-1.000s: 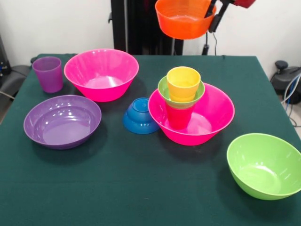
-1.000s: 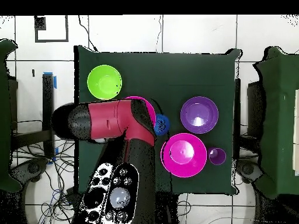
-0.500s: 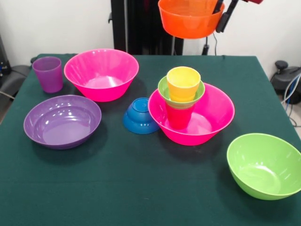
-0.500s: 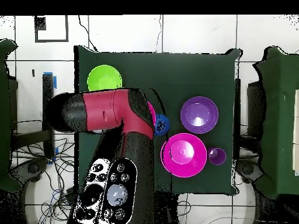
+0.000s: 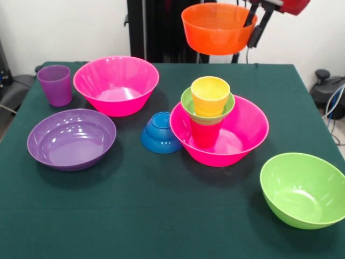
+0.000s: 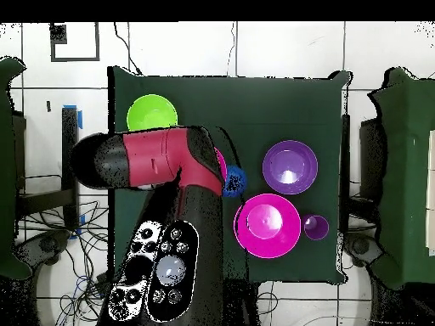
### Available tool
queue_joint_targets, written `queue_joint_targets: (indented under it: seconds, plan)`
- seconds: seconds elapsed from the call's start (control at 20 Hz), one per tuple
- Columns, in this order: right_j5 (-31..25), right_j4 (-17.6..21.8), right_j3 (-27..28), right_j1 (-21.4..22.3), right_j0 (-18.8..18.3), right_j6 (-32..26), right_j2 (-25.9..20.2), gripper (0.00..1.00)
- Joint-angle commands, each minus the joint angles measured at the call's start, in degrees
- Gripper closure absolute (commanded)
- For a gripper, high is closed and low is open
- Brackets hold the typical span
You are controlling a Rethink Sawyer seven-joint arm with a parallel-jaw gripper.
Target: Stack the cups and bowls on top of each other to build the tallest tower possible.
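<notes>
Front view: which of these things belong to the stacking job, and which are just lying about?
Job:
orange plastic bowl, held aloft by the gripper
two hot pink bowls
red cup, small green bowl, yellow cup, stacked
purple cup
wide purple bowl
blue bowl
lime green bowl

Lying about:
cables

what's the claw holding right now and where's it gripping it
The claw holds the orange bowl in the air, gripped at its rim on the right side.

Green table (image 5: 161, 216); on it: purple cup (image 5: 55, 84), two pink bowls (image 5: 116, 84), purple bowl (image 5: 71, 138), blue bowl (image 5: 160, 133), lime bowl (image 5: 303, 189).
</notes>
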State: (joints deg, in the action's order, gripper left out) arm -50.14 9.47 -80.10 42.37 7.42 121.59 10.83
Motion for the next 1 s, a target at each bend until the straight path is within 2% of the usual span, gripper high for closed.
queue_joint_targets:
  seconds: [0.05, 0.3, 1.0]
  plan:
    - [6.32, 2.15, -1.19, -5.35, -1.14, 4.39, -3.31, 1.00]
    - [8.42, 1.99, -2.21, -6.23, -1.18, 4.42, -3.02, 1.00]
    - [8.99, 1.44, -2.97, -7.91, -0.87, 4.43, -2.00, 1.00]
